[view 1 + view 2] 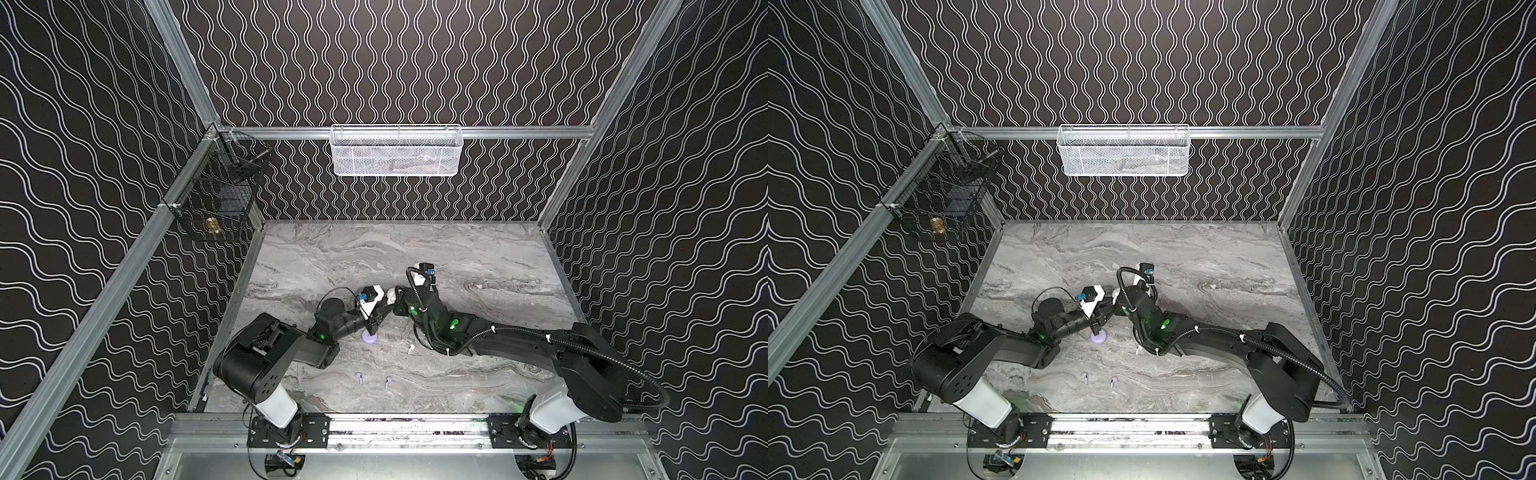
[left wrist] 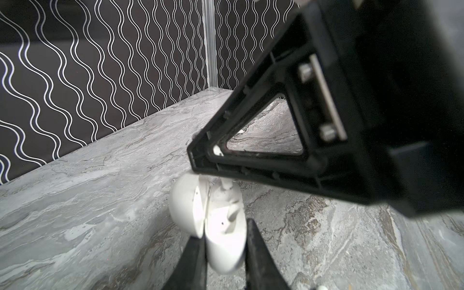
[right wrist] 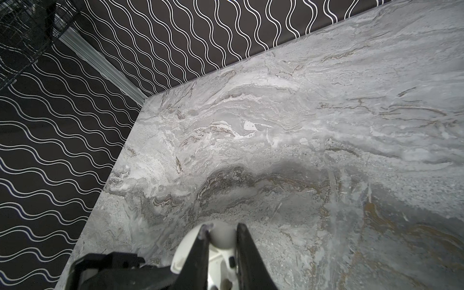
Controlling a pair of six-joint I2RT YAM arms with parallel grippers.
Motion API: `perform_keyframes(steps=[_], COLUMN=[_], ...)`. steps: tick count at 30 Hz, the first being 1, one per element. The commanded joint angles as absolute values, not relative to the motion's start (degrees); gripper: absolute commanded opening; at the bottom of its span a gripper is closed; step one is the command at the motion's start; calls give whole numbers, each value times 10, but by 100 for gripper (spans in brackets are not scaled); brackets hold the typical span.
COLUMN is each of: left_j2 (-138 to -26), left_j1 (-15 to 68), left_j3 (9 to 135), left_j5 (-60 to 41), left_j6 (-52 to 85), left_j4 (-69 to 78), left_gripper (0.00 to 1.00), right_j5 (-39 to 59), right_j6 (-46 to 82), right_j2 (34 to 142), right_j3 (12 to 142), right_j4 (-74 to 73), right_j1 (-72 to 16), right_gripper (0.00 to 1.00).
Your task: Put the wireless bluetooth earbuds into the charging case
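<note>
While the left tool [image 2: 224, 232] clamped the open white case [image 2: 221, 251] above the worktop [image 1: 478, 257], the right tool [image 3: 223, 228], pinched on a white earbud [image 2: 227, 186], hung at its well. Seating looked underway. Next: a straight push, then release. The spare white earbud [image 1: 410, 348] lay at the case's five o'clock.

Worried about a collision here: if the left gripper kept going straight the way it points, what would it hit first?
Probably the fingers of the right gripper. The left gripper is shut on the open white charging case, and those fingers sit just ahead, over its top; depth is unclear.
</note>
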State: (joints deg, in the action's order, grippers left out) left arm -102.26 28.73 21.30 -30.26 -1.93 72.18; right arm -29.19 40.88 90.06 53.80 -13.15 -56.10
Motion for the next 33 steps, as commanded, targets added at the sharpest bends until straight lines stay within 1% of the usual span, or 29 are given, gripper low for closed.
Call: perform_keyframes(steps=[1,7,15,33], left_j2=[-1024,-1024,-1023,-1024], left_j1=[287,287,287,286], left_j3=[212,212,212,213], left_j5=[-304,-300,-291,-297], left_j6=[-25,-23,-20,-20], left_j4=[747,748,749,750], left_gripper=[18,18,19,19], right_j5=[-282,-269,-280,-277], right_j6=[406,409,418,407], right_j2=[904,903,882,891], right_j3=[544,534,508,524], right_j4=[-143,-152,-164,-173], right_j1=[-560,-560,-561,-561], right_gripper=[21,21,21,21])
